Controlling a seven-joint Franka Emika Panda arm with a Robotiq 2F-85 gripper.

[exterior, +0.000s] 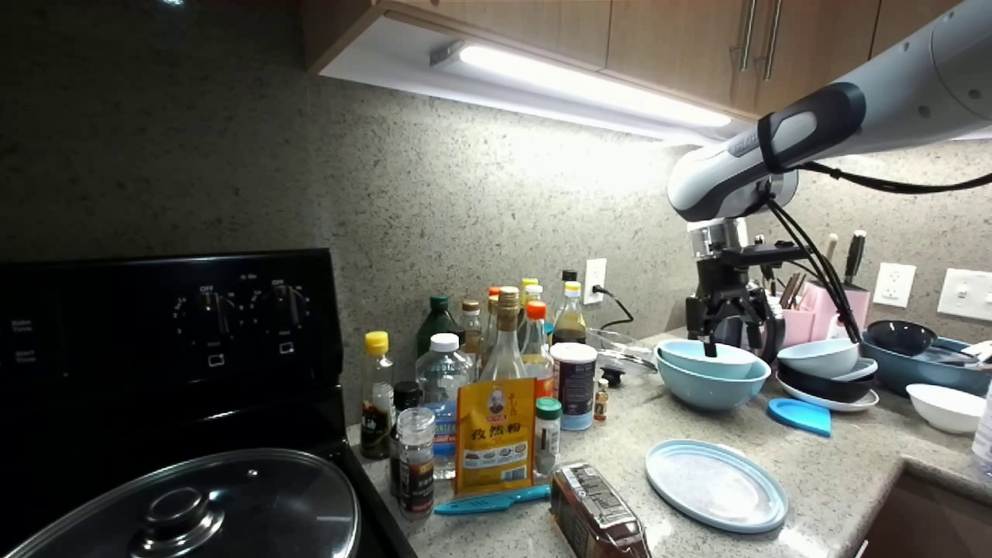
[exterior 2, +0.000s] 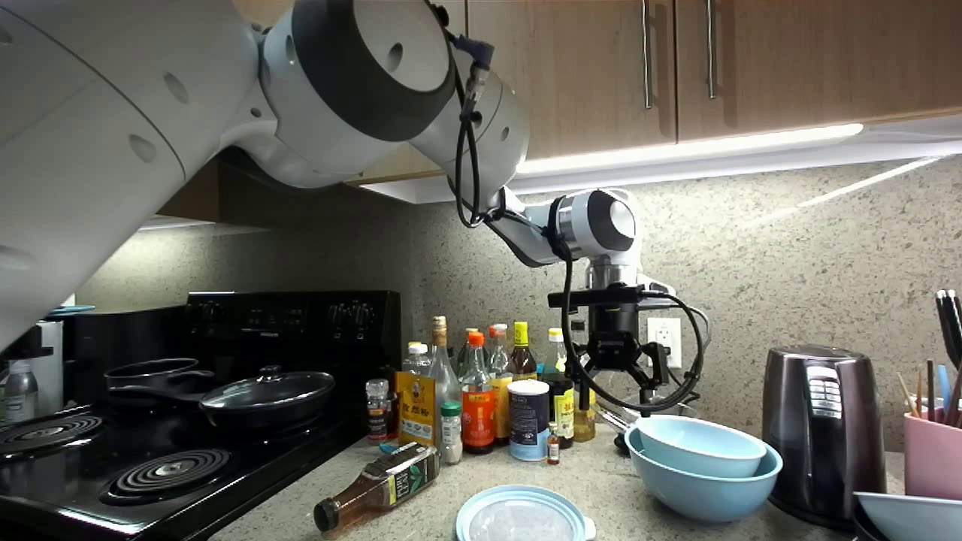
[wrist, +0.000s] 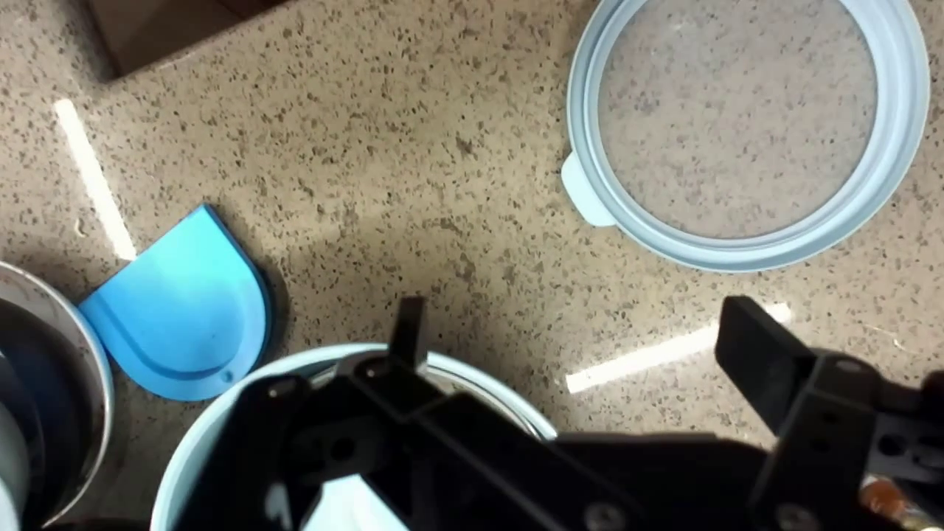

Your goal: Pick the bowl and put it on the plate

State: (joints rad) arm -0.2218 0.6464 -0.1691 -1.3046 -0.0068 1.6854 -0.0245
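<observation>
Two pale blue bowls stand nested on the counter. The large deep lower bowl (exterior: 711,394) (exterior 2: 703,492) shows in both exterior views, with a smaller bowl (exterior: 701,358) (exterior 2: 703,445) tilted inside it. In the wrist view the large bowl's rim (wrist: 177,464) shows at the bottom, partly hidden by the gripper. My gripper (exterior: 732,342) (exterior 2: 615,403) (wrist: 574,324) is open and empty, pointing down. One finger is over the bowls' near edge, the other outside it; contact cannot be told. The flat pale blue plate (exterior: 717,487) (exterior 2: 518,518) (wrist: 752,253) lies apart on the counter.
A bright blue flat item (exterior: 800,415) (wrist: 184,310) and stacked dishes (exterior: 825,387) are beside the bowls. A dark kettle (exterior 2: 825,436) stands behind them. A lying bottle (exterior: 597,511) (exterior 2: 383,485) and several upright bottles are beyond the plate. A sink edge (exterior: 903,473) is at the front.
</observation>
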